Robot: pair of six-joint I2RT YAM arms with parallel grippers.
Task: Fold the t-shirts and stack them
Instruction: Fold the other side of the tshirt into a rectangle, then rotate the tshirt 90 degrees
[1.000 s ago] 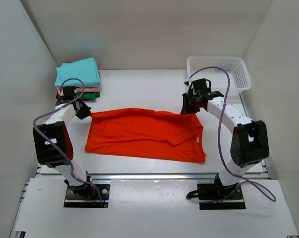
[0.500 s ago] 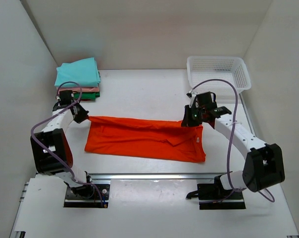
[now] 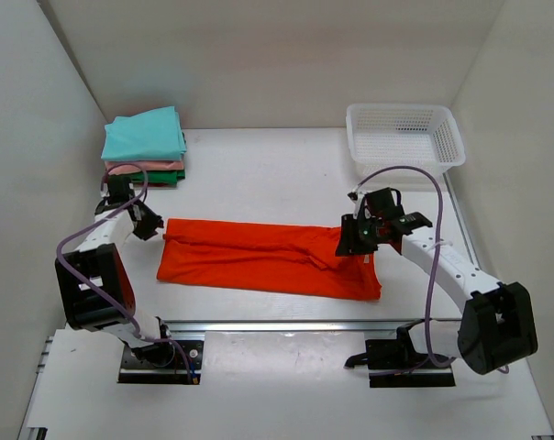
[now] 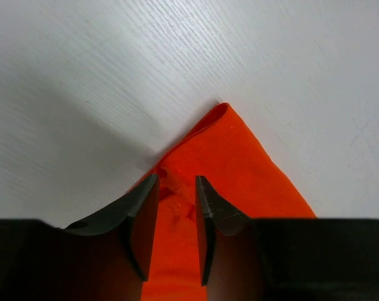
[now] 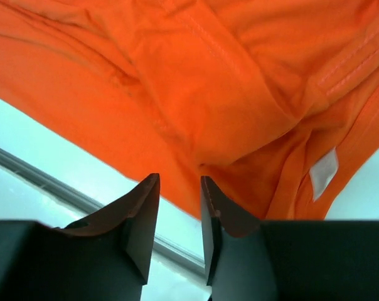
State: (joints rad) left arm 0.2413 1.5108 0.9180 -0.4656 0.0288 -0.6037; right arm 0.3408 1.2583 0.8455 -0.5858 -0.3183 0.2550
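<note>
Lying across the near middle of the white table [image 3: 259, 174], the bright orange-red short-sleeved cloth t-shirt [image 3: 268, 258] stretched as a long doubled band between the two arms. It looked soft, thin and light. It would likely sag and trail if lifted by one point, and slide easily on the smooth tabletop. The best holds seemed to be the two far end corners, pinching every layer there so the fold would not fall open.

The left gripper [image 4: 177, 182] sat low over the pointed left corner. Its jaws stood a narrow gap apart with cloth showing in the gap but not clamped. The right gripper [image 5: 180, 179] hung at the right end over bunched folds, its jaws likewise a little apart and gripping nothing.

The cloth was a plain, saturated colour with no print. Its left part lay fairly smooth, with a few long creases. The right end was more rumpled, with stitched hems, an overlapped flap and a small white label [image 5: 324, 170] showing. The stack of folded t-shirts [image 3: 144, 147], teal on top, sat at the far left, well apart. A white plastic mesh basket [image 3: 404, 111] stood at the far right.
</note>
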